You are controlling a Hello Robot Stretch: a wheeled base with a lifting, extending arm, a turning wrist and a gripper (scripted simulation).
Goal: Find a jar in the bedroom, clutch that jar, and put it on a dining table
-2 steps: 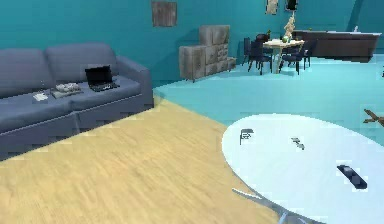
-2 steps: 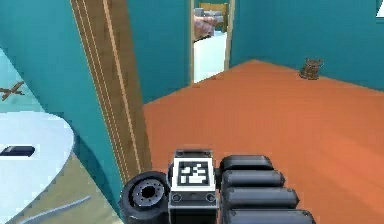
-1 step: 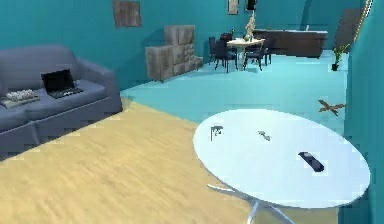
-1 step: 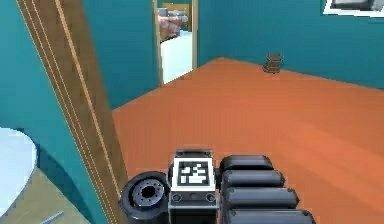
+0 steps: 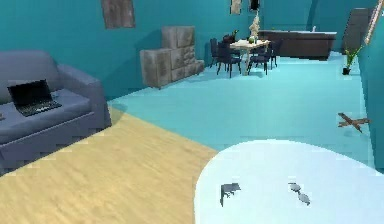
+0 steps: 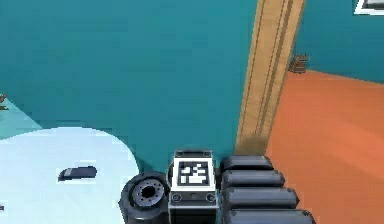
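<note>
Jar: you cannot place it from here. The task puts it in a bedroom, and the room around you reads as a sitting and dining area.

Gripper (image 6: 148,196): its dark body sits low beside the arm's marker square (image 6: 192,172), at the edge of the round white table (image 6: 55,150). You cannot tell how the fingers stand, nor whether it holds anything. A small dark item (image 6: 77,174) lies on that table, too small to name.

Step in hand, by my judgement: the search, with grasp and delivery not yet begun. The wooden door frame (image 6: 265,80) opens onto an orange floor (image 6: 335,135), and turning the base toward that opening looks the sensible next move.

For the delivery, note the dining table (image 5: 247,46) with chairs (image 5: 228,58) far ahead, past the sofa (image 5: 60,105) and laptop (image 5: 33,97).
</note>
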